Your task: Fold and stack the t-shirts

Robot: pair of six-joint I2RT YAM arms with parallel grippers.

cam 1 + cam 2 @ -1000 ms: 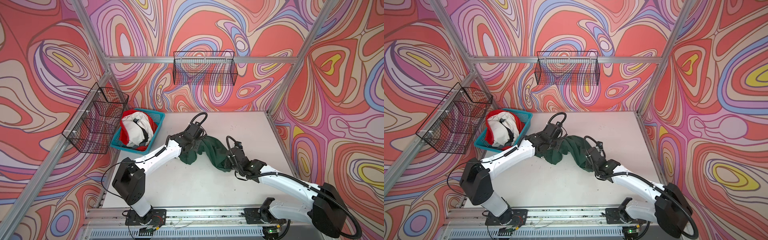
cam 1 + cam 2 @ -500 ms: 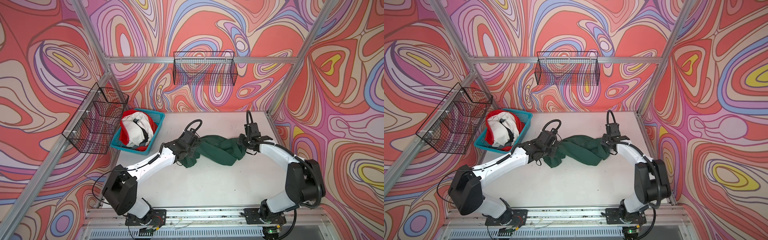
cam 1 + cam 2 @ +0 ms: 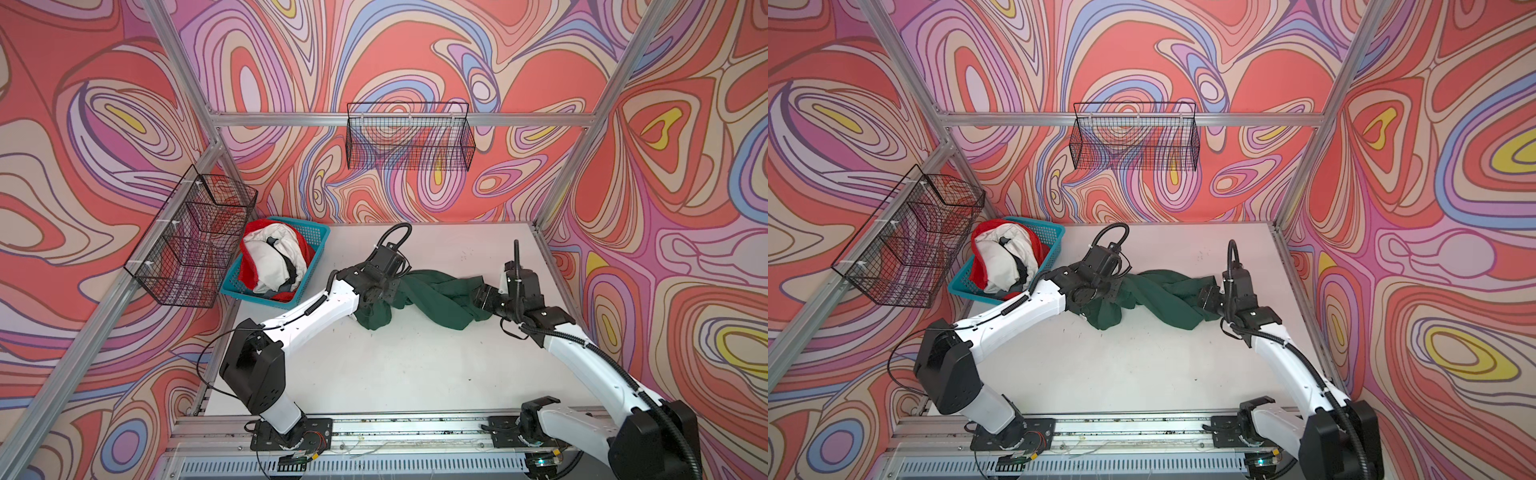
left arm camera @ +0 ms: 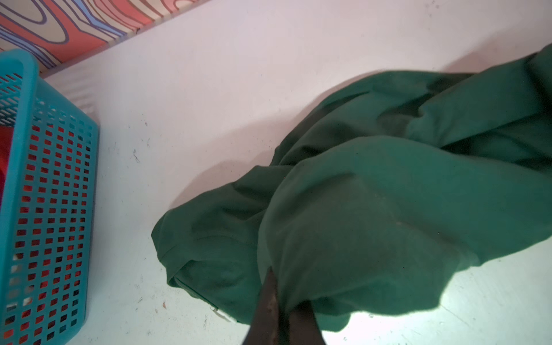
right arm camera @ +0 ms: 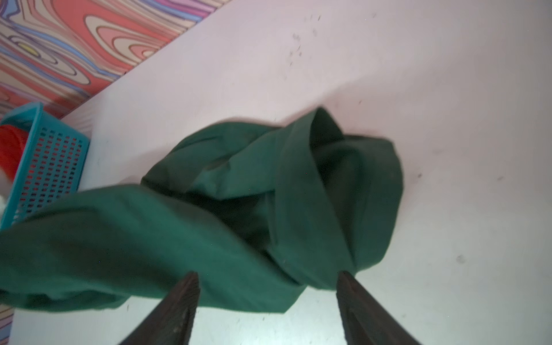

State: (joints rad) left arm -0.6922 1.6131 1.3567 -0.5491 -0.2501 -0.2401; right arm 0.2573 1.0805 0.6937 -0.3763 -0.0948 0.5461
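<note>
Both top views show teal basket (image 3: 318, 237) holding white, red, grey t-shirts (image 3: 270, 266).

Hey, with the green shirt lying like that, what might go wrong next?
1. The green shirt lies twisted and bunched, so folding now would likely trap creases.
2. The right tool is open over stacked folds; closing there may pinch several layers rather than one edge.
3. Only the left tool is shut on cloth, so pulling may drag the whole bundle instead of spreading it.
</note>
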